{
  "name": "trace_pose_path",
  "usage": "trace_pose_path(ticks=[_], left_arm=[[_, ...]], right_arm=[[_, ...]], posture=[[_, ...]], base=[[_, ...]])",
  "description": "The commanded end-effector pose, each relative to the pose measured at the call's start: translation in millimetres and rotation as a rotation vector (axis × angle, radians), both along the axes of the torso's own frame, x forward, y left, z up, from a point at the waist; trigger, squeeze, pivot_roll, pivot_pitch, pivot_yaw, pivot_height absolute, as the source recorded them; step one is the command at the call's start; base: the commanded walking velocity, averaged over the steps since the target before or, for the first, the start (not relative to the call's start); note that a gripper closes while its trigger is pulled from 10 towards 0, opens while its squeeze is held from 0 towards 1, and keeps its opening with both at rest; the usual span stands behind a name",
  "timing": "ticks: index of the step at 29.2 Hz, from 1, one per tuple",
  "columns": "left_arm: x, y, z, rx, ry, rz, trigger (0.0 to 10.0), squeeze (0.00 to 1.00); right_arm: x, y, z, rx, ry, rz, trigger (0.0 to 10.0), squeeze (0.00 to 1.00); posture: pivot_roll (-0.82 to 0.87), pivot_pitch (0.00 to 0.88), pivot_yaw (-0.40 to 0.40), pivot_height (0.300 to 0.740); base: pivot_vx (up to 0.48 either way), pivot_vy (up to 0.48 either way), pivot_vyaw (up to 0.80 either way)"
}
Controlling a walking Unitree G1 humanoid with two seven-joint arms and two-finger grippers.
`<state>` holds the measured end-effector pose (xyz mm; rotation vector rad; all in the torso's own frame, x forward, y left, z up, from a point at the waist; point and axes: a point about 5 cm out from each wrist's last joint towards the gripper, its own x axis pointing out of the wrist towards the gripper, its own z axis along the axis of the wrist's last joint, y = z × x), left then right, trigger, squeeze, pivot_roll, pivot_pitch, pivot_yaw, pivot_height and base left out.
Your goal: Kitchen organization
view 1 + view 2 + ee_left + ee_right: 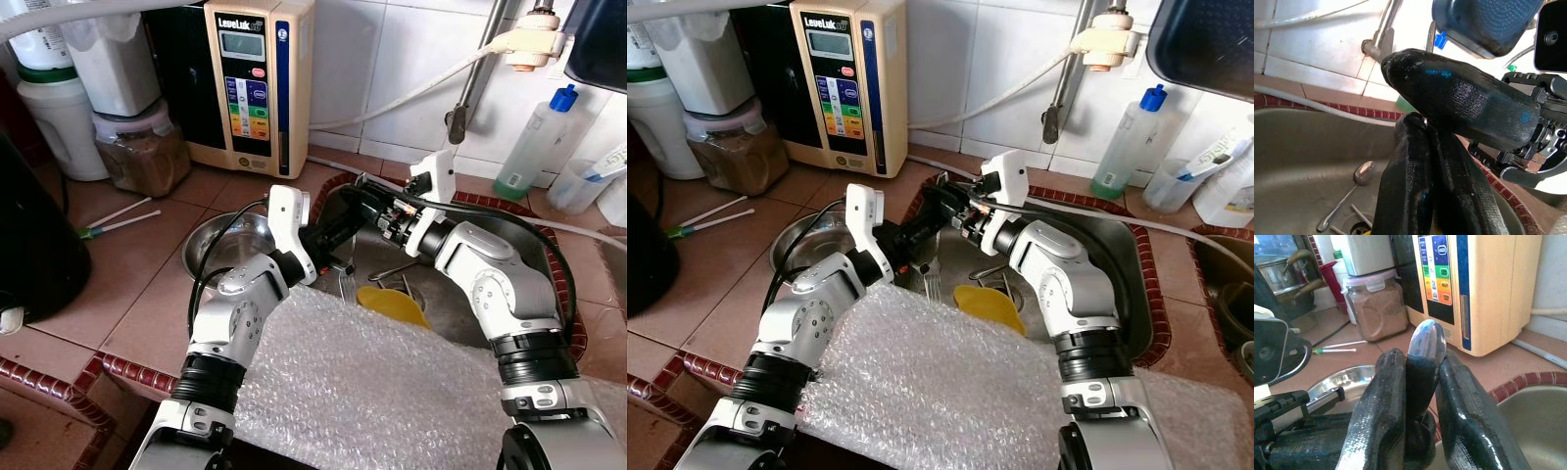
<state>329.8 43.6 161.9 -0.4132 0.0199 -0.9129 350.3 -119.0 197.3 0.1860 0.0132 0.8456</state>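
Left gripper (1422, 132): 2 black fingers pressed together, the steel fork's handle between them, over the left rim of the sink.
Right gripper (1420, 357): meets it there; as far as I can judge it is closed around the upper end of the fork's handle, so I am carrying the fork.
Clear bubble-wrap sheet (372, 392): nearest me, draped over the counter edge.
Stainless steel sink (1303, 147): just beyond, below both grippers.
Yellow rounded item (392, 304): in the sink; I cannot tell what it is.
Steel fork (931, 287): held in the grippers, tines down over the sink.
Steel spoon (1364, 171): on the sink floor. Light, stiff and probably wet and slippery; I would pinch mid-handle.
Round steel bowl (220, 240): on the tiles left of the sink.
Cream water-filter unit (260, 78): against the wall.
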Motion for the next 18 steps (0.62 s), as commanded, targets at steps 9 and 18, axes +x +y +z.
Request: trace_pose_path(ticks=[9,18], left_arm=[[-9.2,-17.7,18.7,-0.034,-0.101,-0.104,10.0,1.00],[-9.4,-17.6,16.1,-0.013,-0.111,-0.088,10.0,1.00]], right_arm=[[8.2,-11.0,-3.8,-0.027,0.026,-0.108,0.0,0.00],[8.8,-11.7,-3.2,-0.021,0.019,-0.117,0.0,0.00]], posture=[[0.07,0.000,-0.004,0.740],[0.07,0.000,-0.004,0.740]], base=[[0.000,0.000,0.00],[0.000,0.000,0.00]])
